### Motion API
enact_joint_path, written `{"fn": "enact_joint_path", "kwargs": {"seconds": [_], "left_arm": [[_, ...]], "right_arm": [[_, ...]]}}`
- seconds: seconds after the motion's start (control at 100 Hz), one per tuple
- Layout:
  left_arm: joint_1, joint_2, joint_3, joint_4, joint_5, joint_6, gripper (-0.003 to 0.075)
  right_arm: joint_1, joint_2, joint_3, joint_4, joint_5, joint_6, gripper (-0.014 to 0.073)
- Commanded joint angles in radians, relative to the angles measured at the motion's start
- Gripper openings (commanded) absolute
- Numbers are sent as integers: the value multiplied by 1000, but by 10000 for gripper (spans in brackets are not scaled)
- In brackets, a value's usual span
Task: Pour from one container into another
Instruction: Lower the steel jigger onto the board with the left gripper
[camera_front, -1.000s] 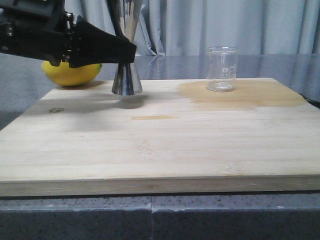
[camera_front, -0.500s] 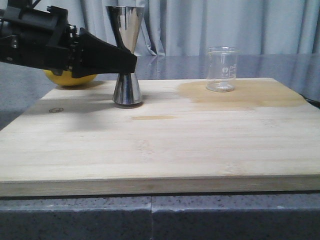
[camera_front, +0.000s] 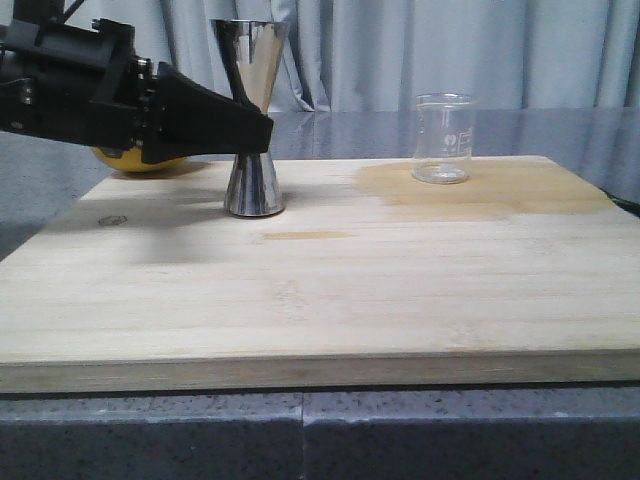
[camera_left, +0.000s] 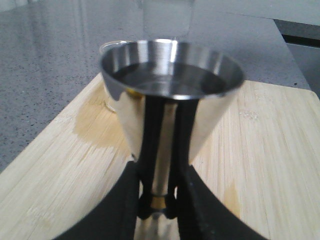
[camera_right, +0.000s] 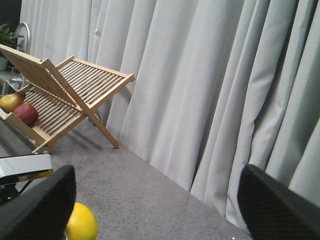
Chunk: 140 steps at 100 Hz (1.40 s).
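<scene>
The steel hourglass jigger (camera_front: 252, 180) stands upright on the wooden board (camera_front: 320, 290), at its back left. My left gripper (camera_front: 262, 128) reaches in from the left and is shut on the jigger's narrow waist. In the left wrist view both black fingers (camera_left: 150, 150) press the gold band of the jigger (camera_left: 170, 100), and liquid seems to lie in its upper cup. The clear glass beaker (camera_front: 442, 138) stands empty at the back right of the board, apart from both grippers; its rim (camera_left: 111, 48) peeks out behind the jigger. My right gripper (camera_right: 157, 210) is open, faces the curtains and holds nothing.
A yellow lemon (camera_front: 140, 160) lies on the back left corner of the board behind my left arm, also seen as the lemon (camera_right: 82, 225). A wet patch (camera_front: 470, 190) darkens the board around the beaker. A wooden drying rack (camera_right: 65, 95) with fruit stands farther off.
The jigger hung just above the board a second ago; my left gripper has lowered it and its base now rests on the wood. The beaker has not moved.
</scene>
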Motion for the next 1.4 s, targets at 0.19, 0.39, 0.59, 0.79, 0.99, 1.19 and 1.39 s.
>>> {"fn": "enact_joint_path", "kwargs": {"seconds": [0.19,0.39,0.59,0.79,0.99,1.19,1.39], "left_arm": [[-6,-41,-19,-41,106,2,8],[-6,-41,-19,-27,106,2,8],[-6,-41,-19,-20,106,2,10],[-6,-41,-19,-20,100,2,13],[-6,-41,-19,-13,98,2,14],[-6,-41,-19,-6,84,0,16],[-6,-41,-19,-4,83,-1,100]], "right_arm": [[-7,-28,-22,57,-36,-1,596],[-7,-28,-22,57,-36,-1,596],[-7,-28,-22,57,-36,-1,595],[-7,-28,-22,57,-36,-1,595],[-7,-28,-22,57,-36,-1,595],[-7,-28,-22,57,-36,-1,595],[-7,-28,-22,57,-36,-1,595]]}}
